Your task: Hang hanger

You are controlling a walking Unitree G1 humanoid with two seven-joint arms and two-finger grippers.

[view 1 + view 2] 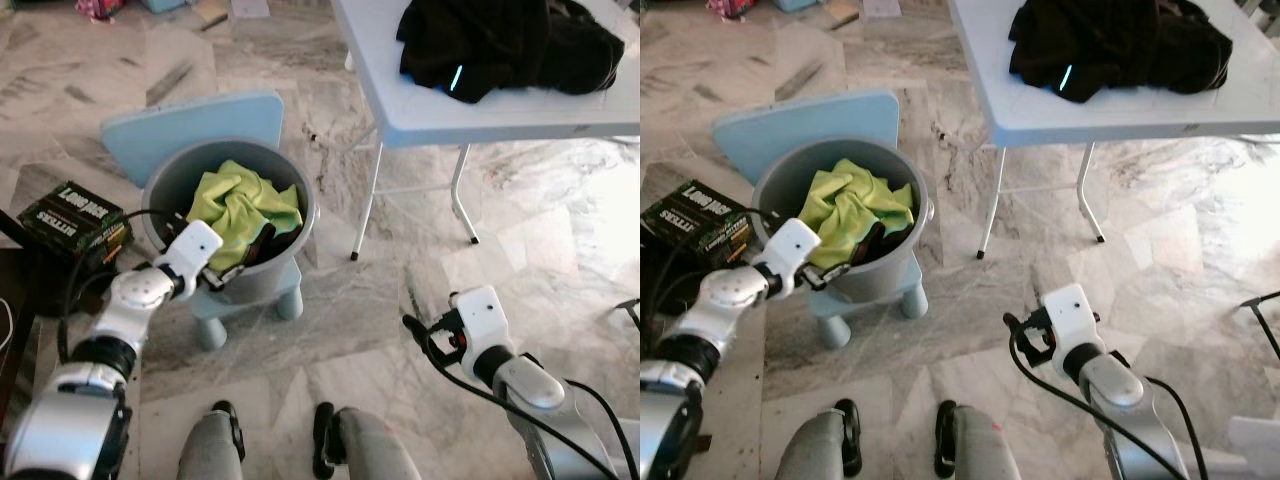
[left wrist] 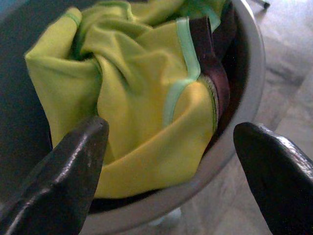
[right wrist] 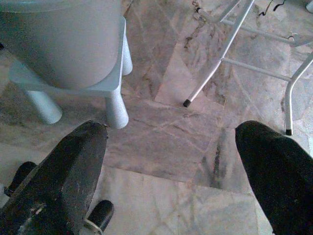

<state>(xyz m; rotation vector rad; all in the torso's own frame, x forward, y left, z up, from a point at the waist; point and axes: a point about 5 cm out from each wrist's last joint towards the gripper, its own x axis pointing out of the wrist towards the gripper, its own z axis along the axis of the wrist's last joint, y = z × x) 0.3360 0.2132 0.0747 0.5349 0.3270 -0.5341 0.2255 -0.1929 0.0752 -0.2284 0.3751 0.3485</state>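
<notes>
Reaching left gripper (image 2: 168, 161) (fingers spread) over bucket (image 1: 160, 190), dark garment (image 2: 215, 73) half-buried under yellow cloth (image 1: 240, 205)

2 silver arms, white wrist housings, black cables, black fingers (image 2: 63, 176)

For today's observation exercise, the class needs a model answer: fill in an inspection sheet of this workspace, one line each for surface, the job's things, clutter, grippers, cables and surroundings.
Surface: marble floor, veined, grey and white.
Job's things: grey bucket standing on a small blue chair; in it a yellow-green garment and a dark brown piece beside it. No hanger can be made out.
Clutter: black box on the floor by the chair; black clothing heaped on the white folding table.
Grippers: left gripper open, at the bucket's near rim, pointing at the garment; right gripper open, above bare floor.
Cables: black cables along both arms.
Surroundings: small items at the far floor edge, too small to tell.
</notes>
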